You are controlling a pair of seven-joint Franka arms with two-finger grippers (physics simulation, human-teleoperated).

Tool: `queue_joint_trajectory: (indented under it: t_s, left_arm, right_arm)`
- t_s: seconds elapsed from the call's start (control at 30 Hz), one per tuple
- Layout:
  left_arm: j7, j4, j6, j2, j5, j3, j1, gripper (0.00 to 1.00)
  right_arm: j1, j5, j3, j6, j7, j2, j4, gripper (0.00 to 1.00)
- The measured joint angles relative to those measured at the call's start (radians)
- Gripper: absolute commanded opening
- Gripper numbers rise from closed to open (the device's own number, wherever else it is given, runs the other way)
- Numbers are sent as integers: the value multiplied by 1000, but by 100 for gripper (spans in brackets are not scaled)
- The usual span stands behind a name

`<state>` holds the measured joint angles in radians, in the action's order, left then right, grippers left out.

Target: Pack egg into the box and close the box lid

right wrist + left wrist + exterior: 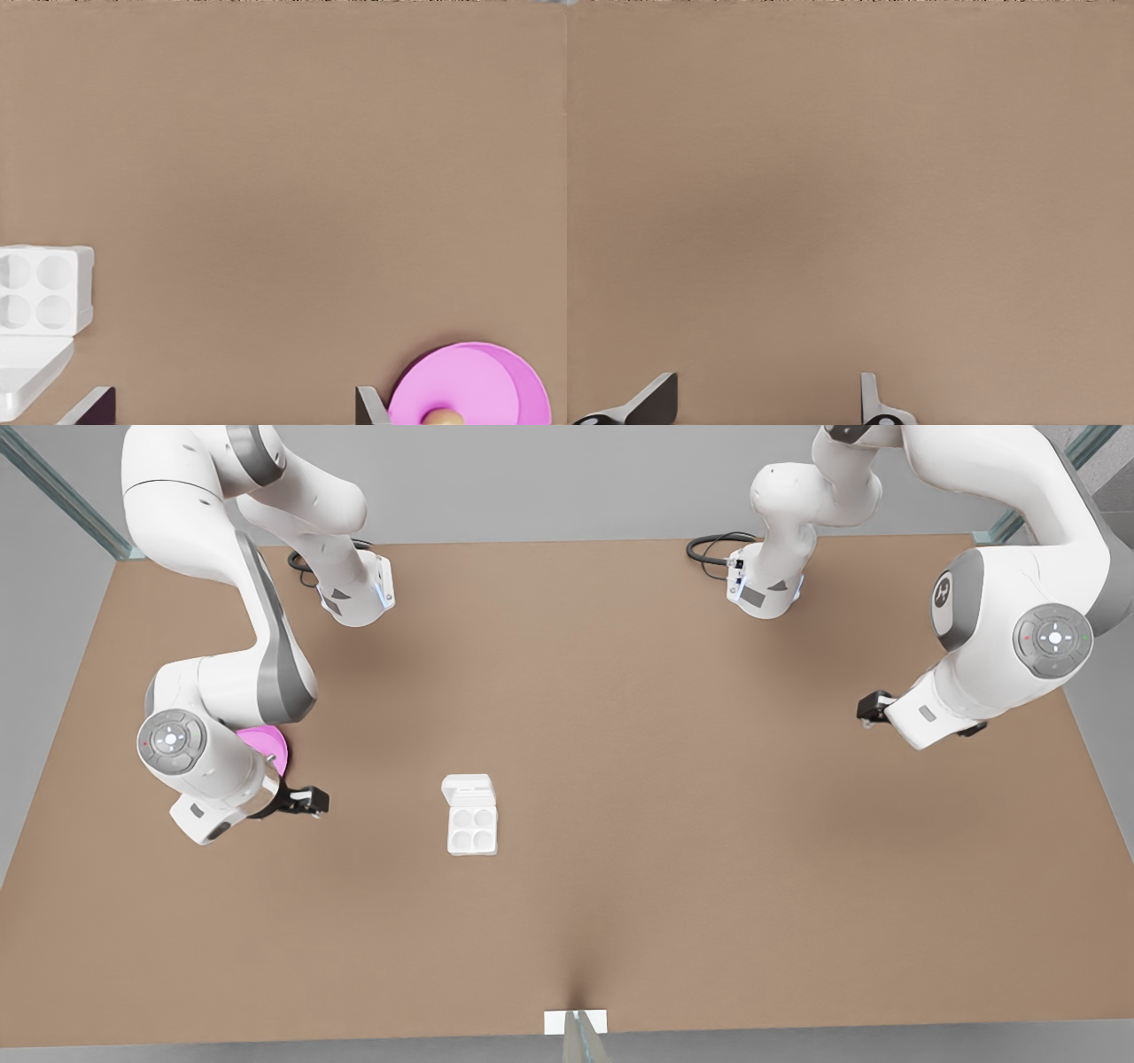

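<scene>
The white box [472, 828] lies on the table left of centre with its four cups bare. Its box lid [468, 786] is swung open and stands tilted up behind the tray. The right wrist view shows the box [40, 292], the lid [27, 376] and the tan egg [443, 416] resting on a pink plate [469, 385]. My right gripper [310, 802] [232, 407] hangs open beside the plate at the front view's left, holding nothing. My left gripper [873, 708] [764, 403] waits open over bare table at the front view's right.
The pink plate [266, 740] is partly covered by the right arm's wrist in the front view. Both arm bases [354, 593] [766, 589] stand at the table's far edge with black cables. A small white tab [576, 1021] sits at the near edge.
</scene>
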<state>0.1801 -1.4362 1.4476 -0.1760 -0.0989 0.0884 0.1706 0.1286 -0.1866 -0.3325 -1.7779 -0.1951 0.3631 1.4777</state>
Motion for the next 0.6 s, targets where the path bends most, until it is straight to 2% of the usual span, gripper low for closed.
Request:
queue_joint_trajectory:
  t_s: [0.1, 0.17, 0.27, 0.43, 0.6]
  left_arm:
    - [7, 0, 9, 0, -1, 0, 0, 100]
    - [11, 0, 12, 0, -1, 0, -1, 100]
    - [17, -1, 16, -1, -1, 0, 0, 100]
    - [24, -2, 18, -7, -2, 0, 0, 100]
    - [30, -2, 19, -8, -2, 0, 0, 100]
  right_arm:
    - [-7, 0, 0, 7, -4, 15, -3, 100]
    - [8, 3, -1, 22, -2, 88, 2, 100]
    - [150, -8, 0, 17, 26, 128, 133, 100]
    - [353, -58, -5, -180, 131, 51, 459, 100]
    - [429, -75, -7, -370, 268, 32, 514, 100]
